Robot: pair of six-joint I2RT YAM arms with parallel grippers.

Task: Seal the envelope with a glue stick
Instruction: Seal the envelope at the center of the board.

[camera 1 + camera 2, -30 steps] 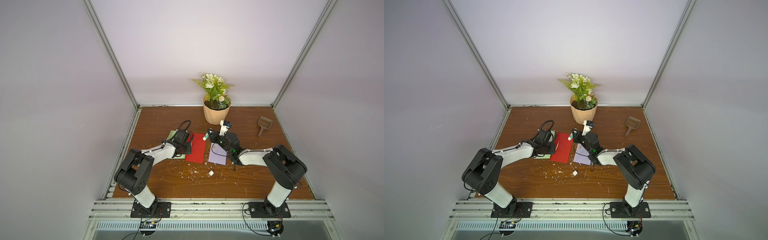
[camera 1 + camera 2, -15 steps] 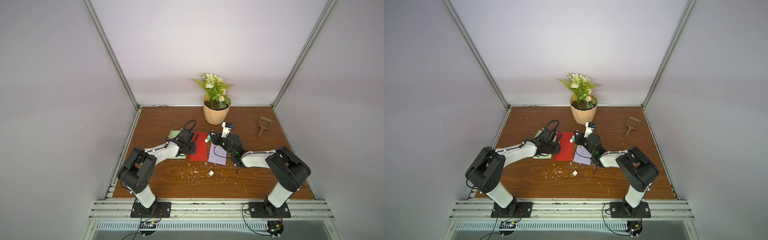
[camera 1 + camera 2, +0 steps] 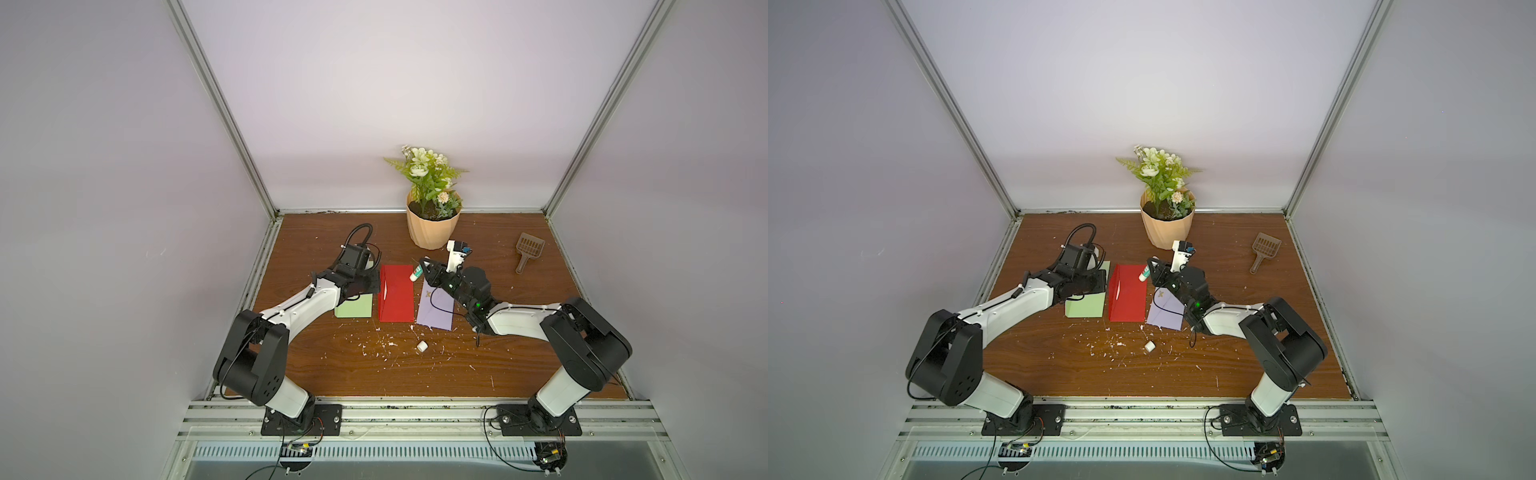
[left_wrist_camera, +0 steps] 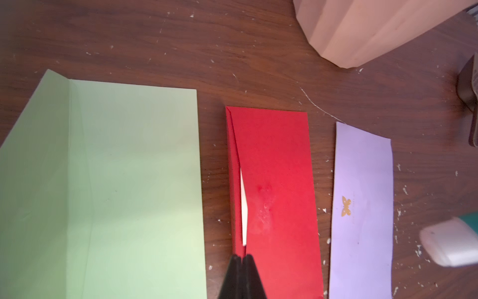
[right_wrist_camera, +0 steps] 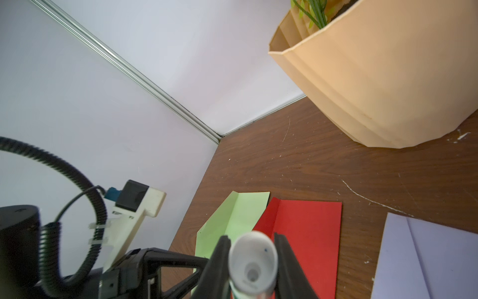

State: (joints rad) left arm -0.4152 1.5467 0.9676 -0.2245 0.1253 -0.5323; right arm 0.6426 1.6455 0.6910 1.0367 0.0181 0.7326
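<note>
Right wrist view: right claw (image 5: pixel 252 239) grasping glue stick (image 5: pixel 252 266) | stick at far corner of red envelope (image 3: pixel 397 297) on counter (image 3: pixel 498 365) | left claw (image 4: pixel 241 259) clenched, tips raised above envelope's flap side

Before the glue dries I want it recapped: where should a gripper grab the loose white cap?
Take the white cap across its round side wall, coming straight down from above. It is short and lies low on the table, with only white scraps around it, so a sideways approach would likely scrape the wood. Which way its opening faces is too small to tell.
</note>
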